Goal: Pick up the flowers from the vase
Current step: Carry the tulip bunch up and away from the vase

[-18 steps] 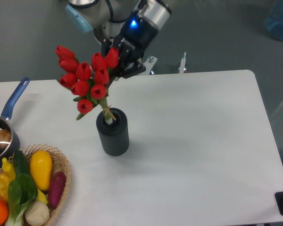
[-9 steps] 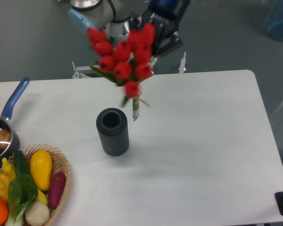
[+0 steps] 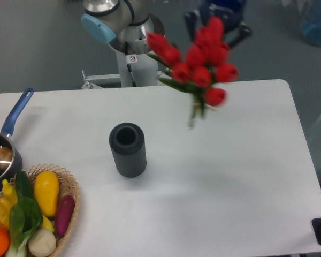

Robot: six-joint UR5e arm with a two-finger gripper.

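One bunch of flowers (image 3: 199,64) aloft, clear of vase (image 3: 128,149); fingers (image 3: 220,21) hidden, grip unclear.

Vase (image 3: 128,150) matt, ribbed; table (image 3: 230,176) smooth matt white; basket (image 3: 72,201) woven wicker.

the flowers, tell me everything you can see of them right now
The flowers are a bunch of red closed tulip buds on green stems with a few green leaves, looking artificial and slightly blurred. The bunch hangs in the air above the white table, buds up and stems pointing down, tilted. It is fully out of the dark ribbed vase, up and to its right. The claw sits behind the buds, mostly hidden, so its grip cannot be seen.
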